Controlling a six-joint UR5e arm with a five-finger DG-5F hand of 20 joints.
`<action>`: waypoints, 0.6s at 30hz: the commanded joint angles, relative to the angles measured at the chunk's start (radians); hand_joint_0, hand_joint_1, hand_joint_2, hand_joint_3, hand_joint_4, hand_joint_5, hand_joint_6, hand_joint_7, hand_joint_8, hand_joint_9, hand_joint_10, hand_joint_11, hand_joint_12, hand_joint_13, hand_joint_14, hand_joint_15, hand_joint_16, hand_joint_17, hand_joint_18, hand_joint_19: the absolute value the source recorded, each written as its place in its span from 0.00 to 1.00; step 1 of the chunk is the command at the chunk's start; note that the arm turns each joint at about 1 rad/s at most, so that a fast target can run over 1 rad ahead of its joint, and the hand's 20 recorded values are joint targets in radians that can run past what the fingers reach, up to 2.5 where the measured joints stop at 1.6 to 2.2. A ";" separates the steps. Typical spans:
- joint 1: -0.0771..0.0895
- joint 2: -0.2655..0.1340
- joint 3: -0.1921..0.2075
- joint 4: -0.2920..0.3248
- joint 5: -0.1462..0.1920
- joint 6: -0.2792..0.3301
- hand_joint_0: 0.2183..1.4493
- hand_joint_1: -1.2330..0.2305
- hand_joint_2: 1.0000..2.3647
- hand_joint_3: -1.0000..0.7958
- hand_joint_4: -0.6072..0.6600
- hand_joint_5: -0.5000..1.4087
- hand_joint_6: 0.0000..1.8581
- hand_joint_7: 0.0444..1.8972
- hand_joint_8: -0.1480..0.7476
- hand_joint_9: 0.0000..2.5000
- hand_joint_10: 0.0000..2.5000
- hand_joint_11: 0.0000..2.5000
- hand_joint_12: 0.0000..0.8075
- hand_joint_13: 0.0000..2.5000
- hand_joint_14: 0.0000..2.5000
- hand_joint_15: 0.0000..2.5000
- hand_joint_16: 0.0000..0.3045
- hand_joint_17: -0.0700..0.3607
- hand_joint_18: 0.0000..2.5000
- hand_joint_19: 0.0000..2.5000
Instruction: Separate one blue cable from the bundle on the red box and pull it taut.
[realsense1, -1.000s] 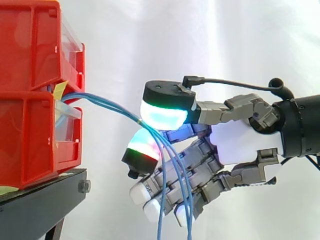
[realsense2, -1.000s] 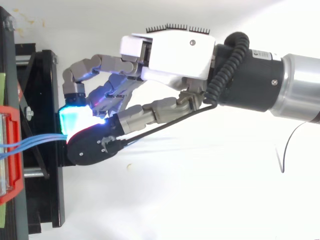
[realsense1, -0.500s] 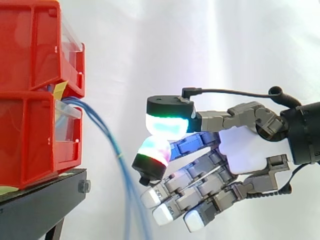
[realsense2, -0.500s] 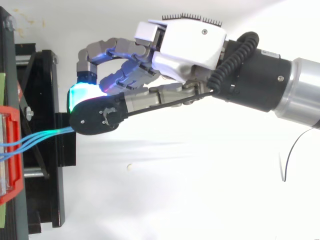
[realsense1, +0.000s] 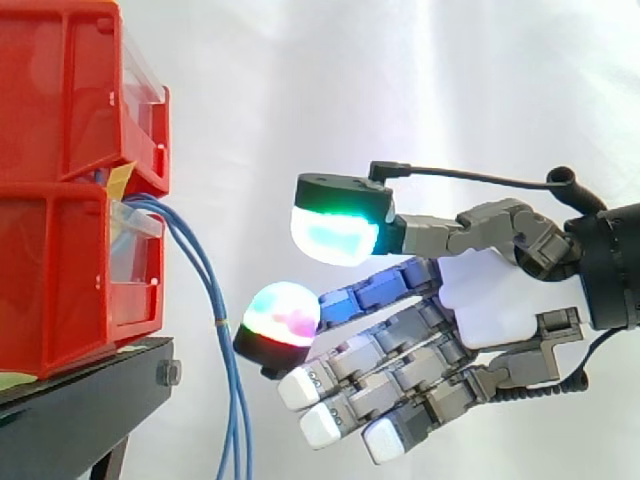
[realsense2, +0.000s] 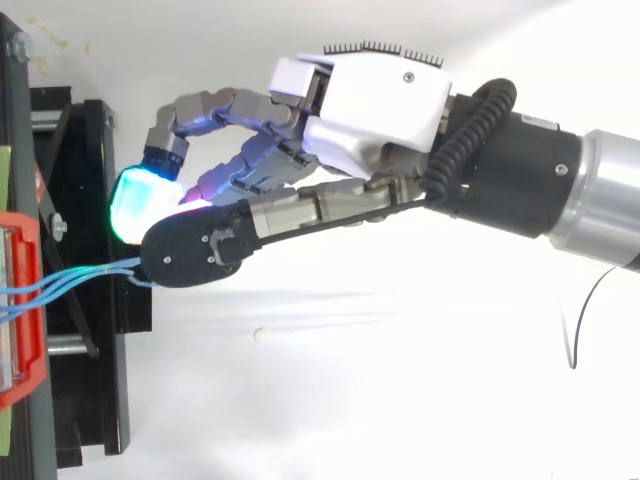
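Hand, fingers spread apart and holding nothing, just right of the blue cables, which hang slack from the red box.

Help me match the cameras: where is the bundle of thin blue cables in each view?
Side view: the bundle of thin blue cables droops from the red plastic bins, left of centre.
Top view: the bundle runs rightward from the left edge.
Shared landmark: the bins.
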 joint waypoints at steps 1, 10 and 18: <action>0.000 -0.006 -0.003 0.003 -0.001 -0.019 0.24 0.41 0.00 0.28 0.68 0.20 0.27 0.48 0.54 0.35 0.00 0.08 0.48 0.28 0.00 0.10 0.16 0.42 0.27 0.18; -0.009 -0.024 -0.134 0.253 0.008 -0.163 0.19 0.40 0.00 0.28 0.60 0.17 0.27 0.37 0.49 0.23 0.00 0.00 0.48 0.17 0.00 0.05 0.19 0.46 0.18 0.14; 0.000 -0.024 -0.220 0.664 0.039 -0.375 0.20 0.39 0.00 0.28 0.63 0.17 0.27 0.39 0.50 0.24 0.00 0.02 0.47 0.16 0.00 0.05 0.18 0.45 0.16 0.14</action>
